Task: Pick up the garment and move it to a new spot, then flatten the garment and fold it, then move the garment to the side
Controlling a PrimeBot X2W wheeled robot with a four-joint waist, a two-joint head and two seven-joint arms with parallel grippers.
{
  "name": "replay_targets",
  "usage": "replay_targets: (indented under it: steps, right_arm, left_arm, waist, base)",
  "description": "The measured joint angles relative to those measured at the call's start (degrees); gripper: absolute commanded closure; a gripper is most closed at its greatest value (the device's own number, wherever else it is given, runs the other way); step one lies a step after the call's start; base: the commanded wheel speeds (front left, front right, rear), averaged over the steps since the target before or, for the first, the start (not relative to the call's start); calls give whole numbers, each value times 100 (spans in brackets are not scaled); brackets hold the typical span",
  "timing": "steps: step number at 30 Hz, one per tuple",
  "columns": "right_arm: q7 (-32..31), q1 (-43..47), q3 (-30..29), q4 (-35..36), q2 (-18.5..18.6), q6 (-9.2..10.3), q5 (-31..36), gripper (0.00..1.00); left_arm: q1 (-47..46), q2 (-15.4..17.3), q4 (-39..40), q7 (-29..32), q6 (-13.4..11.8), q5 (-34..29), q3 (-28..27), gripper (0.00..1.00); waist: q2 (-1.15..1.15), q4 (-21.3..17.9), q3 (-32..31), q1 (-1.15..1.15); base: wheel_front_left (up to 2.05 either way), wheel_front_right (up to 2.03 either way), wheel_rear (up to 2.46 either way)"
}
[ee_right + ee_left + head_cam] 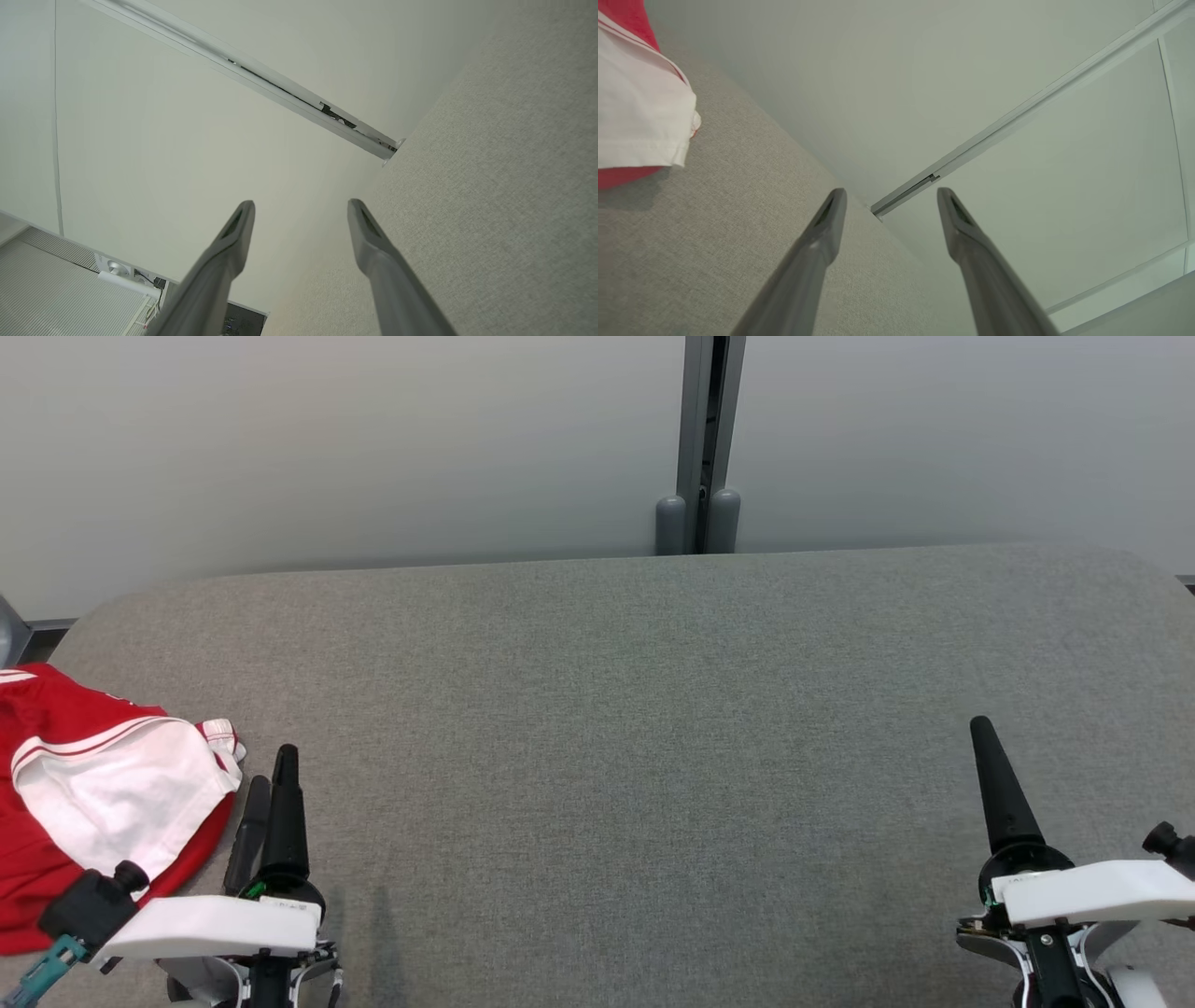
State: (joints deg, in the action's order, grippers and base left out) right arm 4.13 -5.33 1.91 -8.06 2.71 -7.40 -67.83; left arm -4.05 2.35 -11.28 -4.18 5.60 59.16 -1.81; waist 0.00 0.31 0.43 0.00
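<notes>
The garment (93, 793) lies crumpled at the left edge of the surface (616, 709). It is smooth red cloth with thin white stripes, and a broad white panel is folded over the top with a stitched hem at its corner. Under it is a coarse grey woven covering, matte and finely speckled, with rounded far corners. Behind that stands a pale, smooth wall (373, 448), split by a dark grey upright post (711, 429) with two rounded grey caps (670, 525) at its foot.

My left gripper (892, 191) stands wide open. Its two long fingers (822, 242) are dark, tapering to slanted tips, and there is a clear gap between them with nothing in it (only grey fabric and wall show through the gap). In the head view it sits at the lower left, just beside the garment's right edge. The left wrist view shows the white hem up and to the left, apart from both fingers, so I have hold of nothing there.

My right gripper (301, 204) is spread just as wide, and its jaws are empty. One finger is seen against the wall and the other against the woven covering. In the head view it is at the lower right, well apart from the garment, with one cone-shaped finger showing above its white housing (1092, 889).
</notes>
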Motion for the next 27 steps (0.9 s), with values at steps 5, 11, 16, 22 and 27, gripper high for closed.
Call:
replay_targets:
  steps: [5, 11, 16, 22, 27]
  right_arm:
    - [82, -3, 57, 43, 42, 0, 611, 0]
    - [196, -15, 115, 70, 96, 0, 1573, 0]
    - [264, -26, 126, 33, 93, 0, 2325, 0]
    - [358, -30, 235, -134, 83, -1, 2914, 0]
    - [423, -58, 255, -168, 81, -1, 3222, 0]
  left_arm:
    - [-3, 2, -7, -93, -178, -724, 77, 0]
    - [-8, 5, 1, -197, -315, -1502, 191, 0]
    - [-10, 8, -63, -276, -417, -2120, 287, 0]
    - [-12, 13, -89, -374, -520, -2562, 347, 0]
    - [-21, 15, -89, -425, -563, -2810, 390, 0]
  waist:
    - [0, 8, 7, 0]
    - [0, 13, 15, 0]
    - [0, 13, 19, 0]
    - [0, 15, 16, 0]
    - [0, 21, 12, 0]
  base:
    - [0, 0, 0]
    - [0, 0, 0]
    - [0, 0, 0]
    - [0, 0, 0]
    - [0, 0, 0]
